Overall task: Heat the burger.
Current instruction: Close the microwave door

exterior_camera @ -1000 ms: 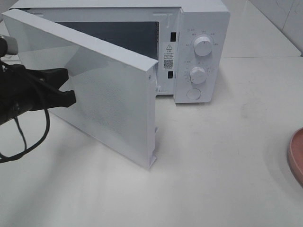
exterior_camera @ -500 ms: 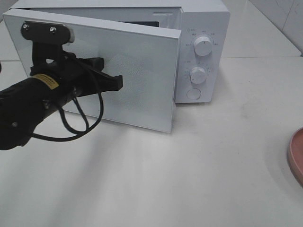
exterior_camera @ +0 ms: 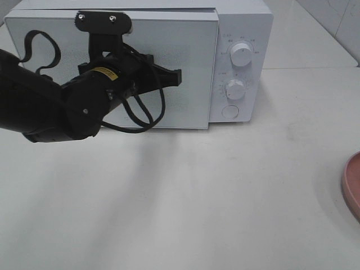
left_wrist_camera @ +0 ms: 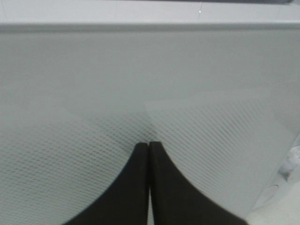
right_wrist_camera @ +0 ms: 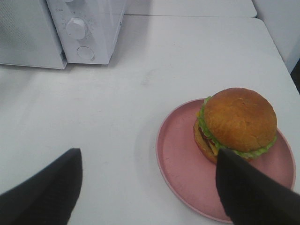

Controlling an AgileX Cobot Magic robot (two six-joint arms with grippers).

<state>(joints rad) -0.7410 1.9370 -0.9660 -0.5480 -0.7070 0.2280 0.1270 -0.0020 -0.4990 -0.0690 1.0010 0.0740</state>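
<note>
White microwave (exterior_camera: 236, 34), dial markings unreadable

Bright even light, soft shadows on the table (exterior_camera: 236, 185), blurred left wrist close-up, mild grain

The pink plate (exterior_camera: 352, 185) is cut off at the overhead view's edge; dial markings unreadable

The microwave (exterior_camera: 239, 34) is showing smooth white casing with a finely dotted matt door (left_wrist_camera: 150, 84), the desk (right_wrist_camera: 154, 61) is looking smooth and faintly sheened, the burger (right_wrist_camera: 239, 119) is wearing a matt golden bun, and the pink plate (right_wrist_camera: 180, 173) is appearing smooth.
</note>
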